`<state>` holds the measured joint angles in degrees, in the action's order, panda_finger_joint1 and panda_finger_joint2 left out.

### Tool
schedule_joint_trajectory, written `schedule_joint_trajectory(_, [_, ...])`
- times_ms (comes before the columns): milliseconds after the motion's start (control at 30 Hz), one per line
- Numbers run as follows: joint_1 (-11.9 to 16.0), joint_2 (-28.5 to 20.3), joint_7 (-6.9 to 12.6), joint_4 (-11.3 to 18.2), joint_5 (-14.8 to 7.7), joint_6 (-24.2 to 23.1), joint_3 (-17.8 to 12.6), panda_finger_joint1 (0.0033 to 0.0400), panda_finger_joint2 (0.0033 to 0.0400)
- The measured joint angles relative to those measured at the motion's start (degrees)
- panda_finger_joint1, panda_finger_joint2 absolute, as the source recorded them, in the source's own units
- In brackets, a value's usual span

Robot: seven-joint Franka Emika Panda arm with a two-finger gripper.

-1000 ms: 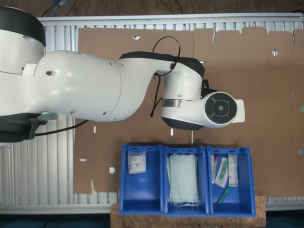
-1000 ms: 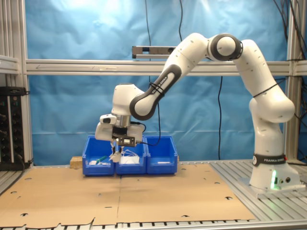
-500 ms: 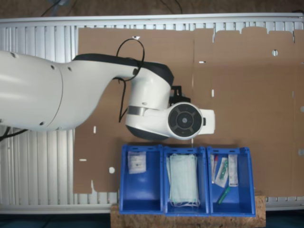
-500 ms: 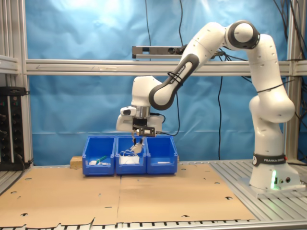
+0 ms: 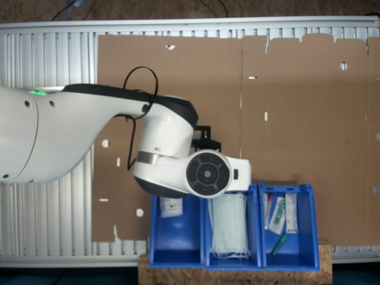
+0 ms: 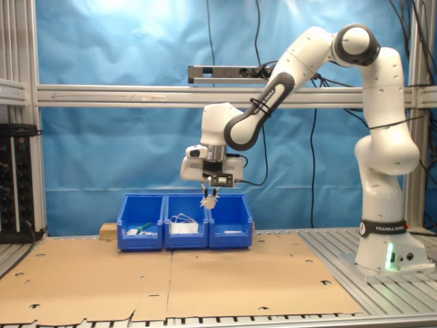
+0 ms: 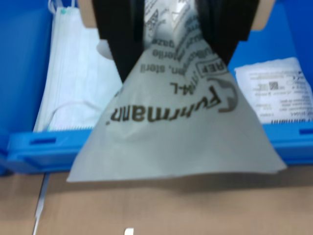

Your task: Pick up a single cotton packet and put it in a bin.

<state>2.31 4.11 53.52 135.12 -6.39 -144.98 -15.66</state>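
Observation:
My gripper (image 7: 171,54) is shut on a cotton packet (image 7: 176,132), a white sheet with black print that hangs down from the black fingers (image 7: 120,39). In the second exterior view the gripper (image 6: 209,197) holds the packet (image 6: 208,203) just above the row of blue bins, near the wall between the middle bin and the bin (image 6: 229,234) at the second exterior view's right. That bin (image 5: 177,240) holds another white packet (image 5: 171,206), which is also in the wrist view (image 7: 279,93). In the first exterior view the arm's wrist (image 5: 208,173) covers the gripper.
The middle bin (image 5: 205,237) holds pale-green face masks (image 5: 228,228), seen too in the wrist view (image 7: 73,88). The third bin (image 5: 297,252) holds green-capped tubes and a long narrow packet. Brown cardboard (image 6: 205,280) covers the table in front of the bins.
The arm has carried the packet along the row of bins, from the tube bin's end toward the bin with the other white packet, rising a little.

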Motion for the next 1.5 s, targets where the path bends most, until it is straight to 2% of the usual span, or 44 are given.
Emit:
schedule_joint_trajectory(433, [1.17,-1.07,0.0,0.44,-1.05,0.49,-5.05,0.0075,0.0075])
schedule_joint_trajectory(900, [3.86,-0.73,0.0,0.44,-4.42,1.06,-9.51,0.0075,0.0075])
schedule_joint_trajectory(1500, [4.38,-0.65,0.0,0.44,-5.04,1.27,-10.16,0.0075,0.0075])
